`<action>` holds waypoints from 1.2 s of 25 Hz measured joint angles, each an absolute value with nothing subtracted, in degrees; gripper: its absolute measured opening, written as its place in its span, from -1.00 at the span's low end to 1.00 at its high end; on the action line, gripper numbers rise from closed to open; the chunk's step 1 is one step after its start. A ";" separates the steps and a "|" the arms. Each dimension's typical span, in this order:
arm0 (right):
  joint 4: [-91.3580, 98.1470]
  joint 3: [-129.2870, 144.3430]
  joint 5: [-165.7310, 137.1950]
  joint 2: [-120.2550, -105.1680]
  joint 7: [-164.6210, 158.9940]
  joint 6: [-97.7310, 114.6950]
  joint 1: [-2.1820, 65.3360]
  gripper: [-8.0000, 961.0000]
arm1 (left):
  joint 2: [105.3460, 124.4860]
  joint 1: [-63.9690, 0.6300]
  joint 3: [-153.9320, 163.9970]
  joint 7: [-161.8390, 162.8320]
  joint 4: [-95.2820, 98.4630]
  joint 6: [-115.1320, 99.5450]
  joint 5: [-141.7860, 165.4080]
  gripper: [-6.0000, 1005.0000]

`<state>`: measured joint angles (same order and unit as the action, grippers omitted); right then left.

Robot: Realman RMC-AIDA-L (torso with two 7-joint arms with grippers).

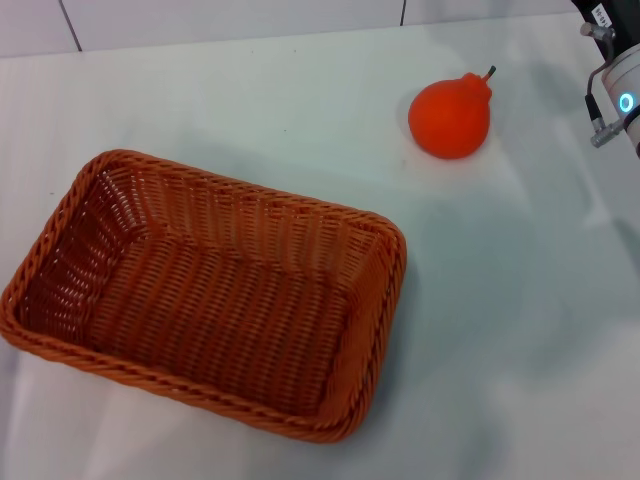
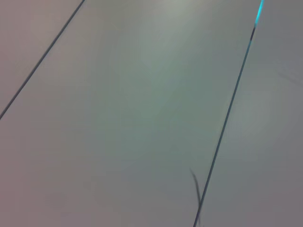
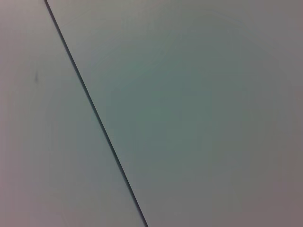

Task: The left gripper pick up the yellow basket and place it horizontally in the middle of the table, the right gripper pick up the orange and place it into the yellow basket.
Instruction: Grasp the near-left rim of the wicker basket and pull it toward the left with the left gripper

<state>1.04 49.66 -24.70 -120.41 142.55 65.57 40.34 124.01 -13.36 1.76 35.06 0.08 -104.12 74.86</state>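
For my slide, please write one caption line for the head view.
Empty orange-brown woven wicker basket on the white table, the bright orange round fruit lying apart behind it.

The head view looks down and forward from above the table [image 1: 520, 330], steeply enough that the basket [image 1: 205, 295] shows its whole floor. The basket fills the near left; the orange [image 1: 450, 118] lies beyond its far right corner, and a panel seam runs past the table's far edge. The right arm's wrist [image 1: 622, 95] cuts in at the right edge, beyond the basket. Both wrist views face flat pale panels crossed by dark seams, nothing else. They share neither basket nor orange with the head view.
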 joint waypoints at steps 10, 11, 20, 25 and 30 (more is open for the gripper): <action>1.13 49.65 -24.70 -120.41 142.55 65.57 40.35 0.89 | 124.01 -13.36 1.79 35.07 -0.08 -103.89 75.08 0.06; 1.13 49.66 -24.70 -120.41 142.56 65.57 40.35 0.89 | 123.99 -13.34 1.84 35.07 -0.08 -103.89 75.11 0.06; 1.21 49.66 -24.70 -120.41 142.56 65.36 40.53 0.89 | 123.45 -13.90 5.86 46.64 8.07 -100.25 75.34 0.07; 1.23 49.65 -24.70 -120.38 142.55 65.31 40.61 0.89 | 120.14 -14.64 18.17 67.09 20.80 -95.95 75.47 0.06; 1.24 48.95 -24.69 -120.30 142.56 65.28 40.61 0.89 | 116.31 -15.95 28.16 83.27 30.92 -92.31 79.97 0.06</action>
<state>1.24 48.95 -24.70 -120.30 142.56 65.28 40.61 116.31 -15.95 28.16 83.26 30.92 -92.31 79.97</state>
